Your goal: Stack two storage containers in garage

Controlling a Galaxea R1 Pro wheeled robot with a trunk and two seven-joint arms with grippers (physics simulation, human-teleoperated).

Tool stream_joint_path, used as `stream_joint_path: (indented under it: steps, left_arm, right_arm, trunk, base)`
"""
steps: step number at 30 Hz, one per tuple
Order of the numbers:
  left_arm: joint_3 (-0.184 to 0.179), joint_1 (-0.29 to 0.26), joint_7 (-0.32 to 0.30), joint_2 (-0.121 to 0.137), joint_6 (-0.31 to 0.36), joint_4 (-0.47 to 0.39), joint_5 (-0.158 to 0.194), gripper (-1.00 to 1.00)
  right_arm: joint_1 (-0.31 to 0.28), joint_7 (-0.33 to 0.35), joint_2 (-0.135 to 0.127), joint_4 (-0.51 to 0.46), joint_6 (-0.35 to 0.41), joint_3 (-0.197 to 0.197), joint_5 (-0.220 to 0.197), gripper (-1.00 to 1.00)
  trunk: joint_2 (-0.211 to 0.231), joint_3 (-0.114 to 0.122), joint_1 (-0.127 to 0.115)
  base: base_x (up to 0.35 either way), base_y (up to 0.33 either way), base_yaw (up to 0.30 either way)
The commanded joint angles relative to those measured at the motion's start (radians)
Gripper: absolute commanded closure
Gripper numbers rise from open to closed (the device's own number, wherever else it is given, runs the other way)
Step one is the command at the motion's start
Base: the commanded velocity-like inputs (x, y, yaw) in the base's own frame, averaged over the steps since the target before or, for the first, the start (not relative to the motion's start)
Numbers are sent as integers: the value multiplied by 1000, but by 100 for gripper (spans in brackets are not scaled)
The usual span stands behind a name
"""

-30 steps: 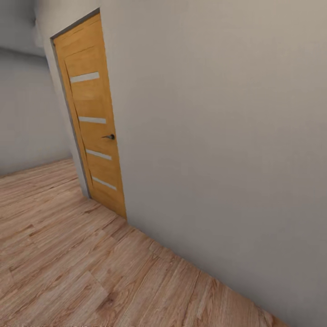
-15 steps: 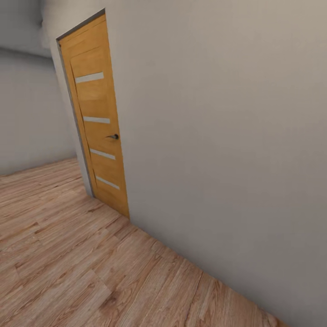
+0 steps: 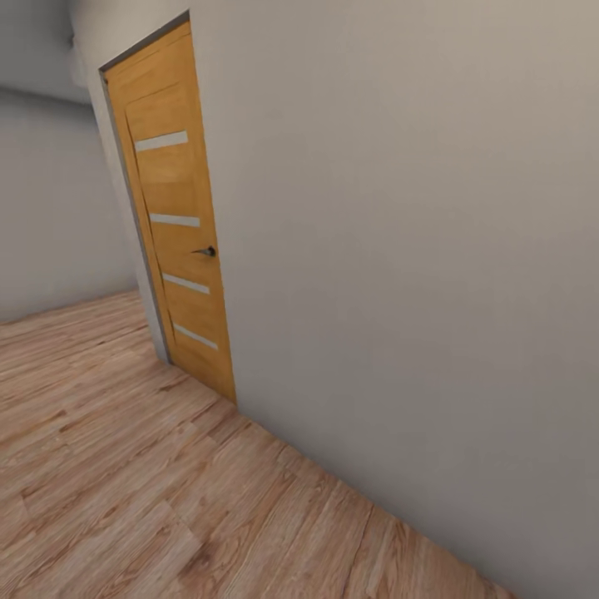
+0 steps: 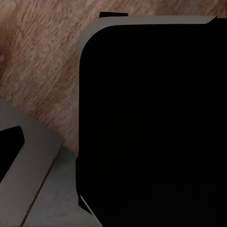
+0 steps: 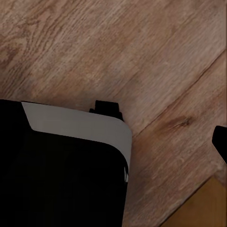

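The two storage containers are out of view. In the head view a honey-wood door (image 3: 176, 216) with four frosted strips and a dark handle (image 3: 205, 250) stands shut in a plain white-grey wall (image 3: 399, 249), ahead and to the left. Light wood-plank floor (image 3: 125, 482) runs up to it. Both wrist views look down on that plank floor (image 5: 142, 56) past dark, grey-edged parts of my own body (image 4: 151, 123) (image 5: 61, 175).
The wall runs diagonally from the door toward the lower right, close on my right side. A second pale wall (image 3: 50, 208) closes the far left, beyond the door. Open plank floor lies to the left and in front.
The whole head view has shifted a little, so the door now sits slightly further right than a second ago. The door stays shut.
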Motion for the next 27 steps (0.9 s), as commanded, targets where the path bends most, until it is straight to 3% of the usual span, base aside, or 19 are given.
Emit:
stream_joint_path:
  steps: [1, 6, 27]
  left_arm:
    - [1, 0, 1, 0, -1, 0, 4, -100]
    - [1, 0, 1, -1, -1, 0, 4, -100]
    - [1, 0, 1, 0, -1, 0, 4, -100]
  right_arm:
    - [-1, -1, 1, 3, -5, 8, -8, -100]
    - [-1, -3, 0, 3, -7, 8, -7, -100]
    - [-1, -5, -1, 3, -7, 8, -7, -100]
  trunk:
    - [0, -1, 0]
    - [0, -1, 0]
    - [0, -1, 0]
  base:
    - [299, 0, 0]
    - [314, 0, 138]
    - [322, 0, 274]
